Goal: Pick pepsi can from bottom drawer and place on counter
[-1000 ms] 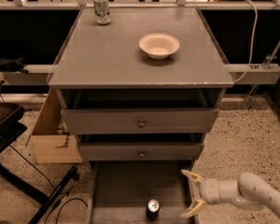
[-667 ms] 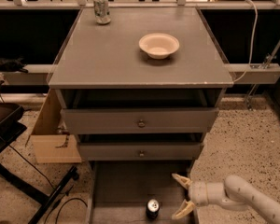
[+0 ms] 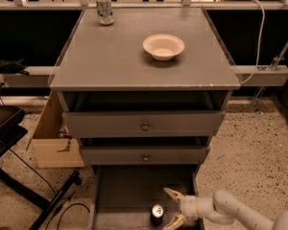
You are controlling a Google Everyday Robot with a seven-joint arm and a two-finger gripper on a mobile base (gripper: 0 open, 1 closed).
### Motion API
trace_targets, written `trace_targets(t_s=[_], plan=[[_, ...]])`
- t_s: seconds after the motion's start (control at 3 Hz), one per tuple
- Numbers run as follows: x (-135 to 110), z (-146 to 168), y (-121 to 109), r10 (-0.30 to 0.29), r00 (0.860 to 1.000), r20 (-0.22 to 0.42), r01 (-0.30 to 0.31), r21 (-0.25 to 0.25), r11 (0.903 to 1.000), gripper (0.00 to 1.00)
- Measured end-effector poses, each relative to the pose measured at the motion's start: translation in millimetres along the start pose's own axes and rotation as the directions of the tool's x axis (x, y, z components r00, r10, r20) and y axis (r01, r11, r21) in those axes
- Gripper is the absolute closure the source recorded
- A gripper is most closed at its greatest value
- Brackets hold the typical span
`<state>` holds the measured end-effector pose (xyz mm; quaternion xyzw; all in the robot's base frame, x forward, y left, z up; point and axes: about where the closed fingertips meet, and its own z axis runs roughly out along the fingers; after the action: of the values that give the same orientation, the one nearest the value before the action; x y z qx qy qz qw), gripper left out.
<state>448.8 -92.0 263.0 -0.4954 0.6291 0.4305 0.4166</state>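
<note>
pepsi can (image 3: 157,213), one, in bottom drawer (image 3: 128,189), one hand (image 3: 167,208) beside, fingers (image 3: 173,194) spread

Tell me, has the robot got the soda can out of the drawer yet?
Not yet. Done: the bottom drawer is open, with the pepsi can standing inside. In hand: the gripper is down at the drawer, open, just beside the can, not closed on it. Left: grab it, lift it, and set it on the counter, where a bowl and a pale can sit.
</note>
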Motion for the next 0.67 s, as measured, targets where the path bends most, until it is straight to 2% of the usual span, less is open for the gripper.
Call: trace_targets(t_s=[0.33,0.67], plan=[[16,27,0,-0.012,0.999,0.031,0.012,0.004,0.9999,0.0],[26,46,-6,-0.047,0.998,0.031,0.047,0.006,0.9989,0.0]])
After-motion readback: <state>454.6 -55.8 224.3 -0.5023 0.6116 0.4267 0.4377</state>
